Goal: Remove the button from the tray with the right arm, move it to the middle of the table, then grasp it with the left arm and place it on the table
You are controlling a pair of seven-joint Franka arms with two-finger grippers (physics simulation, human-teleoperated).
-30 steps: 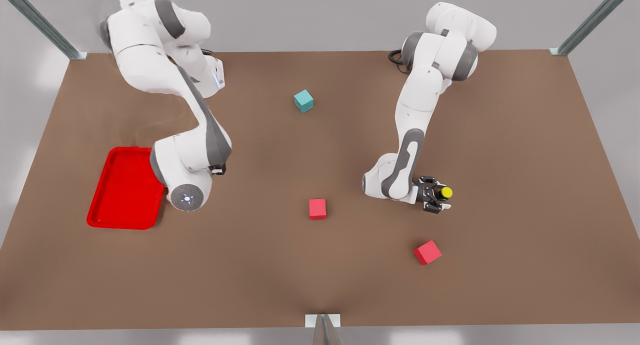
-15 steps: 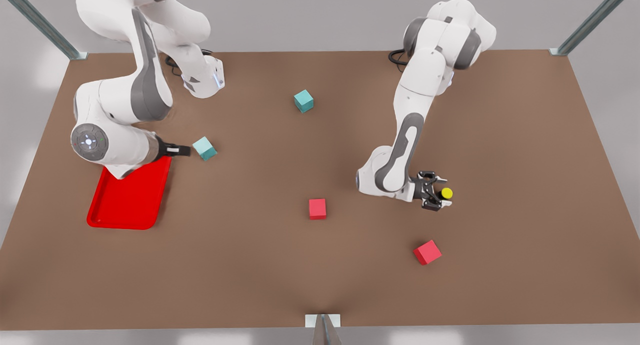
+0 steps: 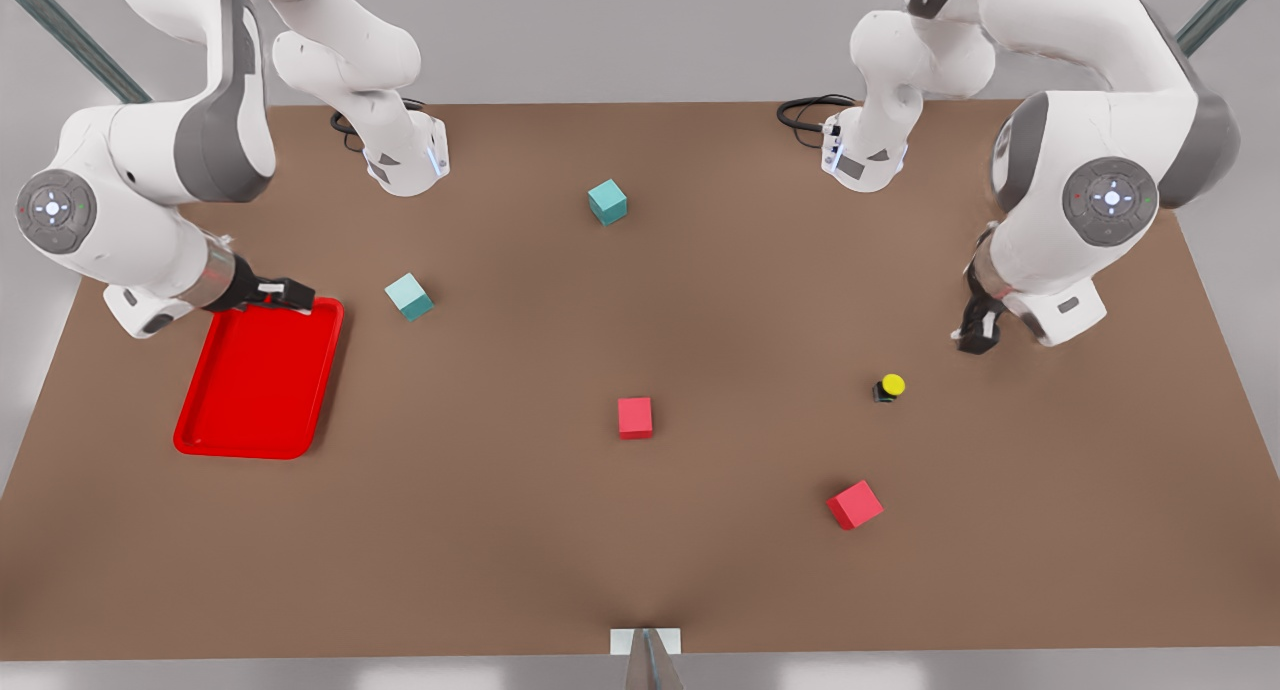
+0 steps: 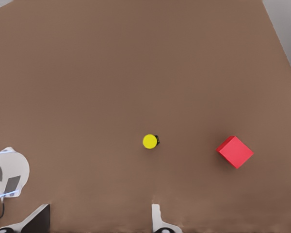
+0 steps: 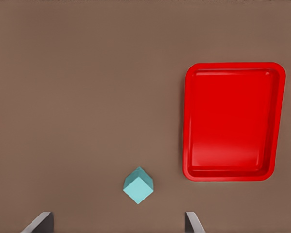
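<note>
The button [image 3: 889, 387] stands alone on the table [image 3: 700, 550], yellow cap up, toward the front view's right, with nothing touching it. The left gripper [image 3: 978, 330] hangs above the table up and to the front view's right of the button, well clear of it; in the left wrist view its two fingertips [image 4: 157, 218] stand wide apart with nothing between them, and the button [image 4: 150, 141] sits on bare brown table with a red cube [image 4: 235, 151] near it. In the front view that red cube [image 3: 854, 504] lies nearer the table's front edge than the button, and a second red cube [image 3: 635, 417] rests near the table's middle. The right gripper [image 3: 285, 294] hovers at the far edge of the tray [image 3: 200, 432], on the front view's left. The right wrist view shows its fingertips [image 5: 193, 223] spread wide and empty, looking down on the tray [image 5: 233, 174], whose glossy red floor holds nothing, and on a teal cube [image 5: 138, 185] just beside it. In the front view this teal cube [image 3: 409, 296] sits near the tray's far corner, apart from it, and another teal cube [image 3: 607, 201] lies farther back near the table's middle. The right arm [image 3: 150, 180] and the left arm [image 3: 1090, 185] are both raised, elbows high over the two sides of the table.
</note>
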